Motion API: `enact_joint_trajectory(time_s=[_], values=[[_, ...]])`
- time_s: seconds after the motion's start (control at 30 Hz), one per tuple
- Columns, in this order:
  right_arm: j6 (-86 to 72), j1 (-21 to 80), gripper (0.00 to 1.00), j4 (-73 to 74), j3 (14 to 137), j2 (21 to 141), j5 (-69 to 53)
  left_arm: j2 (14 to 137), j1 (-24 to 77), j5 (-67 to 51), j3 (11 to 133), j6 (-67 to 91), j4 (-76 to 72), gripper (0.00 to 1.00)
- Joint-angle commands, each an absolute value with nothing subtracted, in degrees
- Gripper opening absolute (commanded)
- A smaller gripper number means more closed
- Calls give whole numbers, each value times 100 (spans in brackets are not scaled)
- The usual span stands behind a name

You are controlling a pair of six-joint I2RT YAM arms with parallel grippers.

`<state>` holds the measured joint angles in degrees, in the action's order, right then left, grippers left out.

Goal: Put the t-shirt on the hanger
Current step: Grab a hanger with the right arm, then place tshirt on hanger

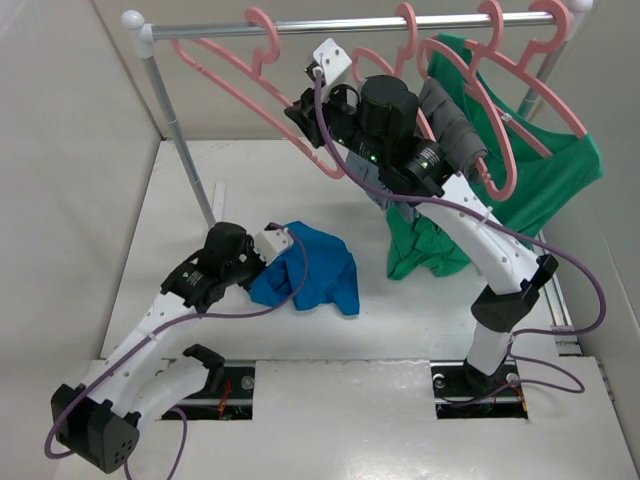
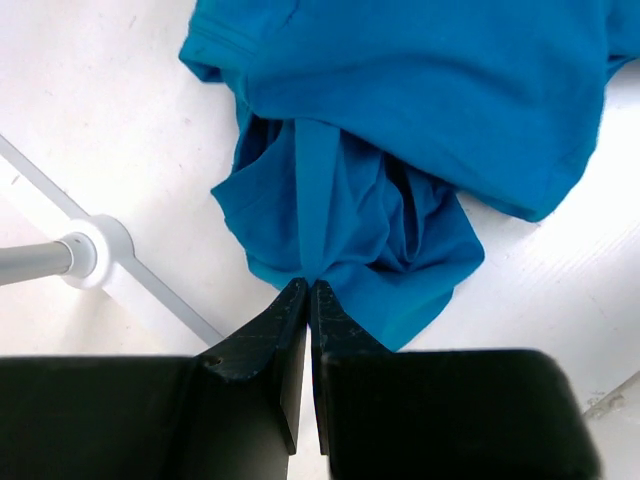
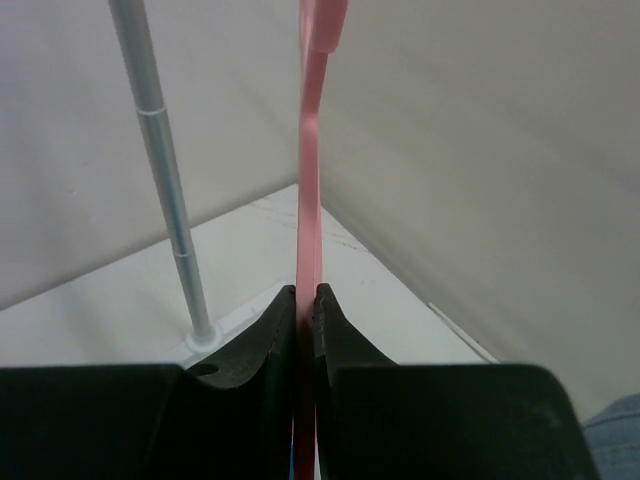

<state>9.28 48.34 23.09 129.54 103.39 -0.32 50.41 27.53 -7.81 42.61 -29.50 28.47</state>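
T-shirt (image 1: 315, 268) lies crumpled on the table (image 1: 290, 190), left of centre, a fold pinched in my left gripper (image 2: 308, 292), jaws shut. My right gripper (image 3: 307, 296) is clamped on the hanger (image 3: 311, 190) (hooked on the rail (image 1: 340, 21), left end). Nothing is threaded yet; all the dressing remains.

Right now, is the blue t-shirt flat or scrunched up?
Scrunched up: the t-shirt lies bunched in folds on the table, one fold pinched by the left pincer.
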Motion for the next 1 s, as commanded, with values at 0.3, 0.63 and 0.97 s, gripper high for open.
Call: enact_joint_trajectory(time_s=[0.3, 0.63, 0.97], values=[[1652, 5045, 0, 923, 12886, 9756, -1151, 3964, 2751, -1459, 4114, -4068, 3541, 3], [1600, 5159, 0, 976, 10104, 8239, -1266, 3534, 2751, -1425, 3516, -5255, 4307, 5], [1003, 5212, 0, 1389, 7711, 6821, -537, 3744, 2751, -993, 3699, -4679, 3370, 76]])
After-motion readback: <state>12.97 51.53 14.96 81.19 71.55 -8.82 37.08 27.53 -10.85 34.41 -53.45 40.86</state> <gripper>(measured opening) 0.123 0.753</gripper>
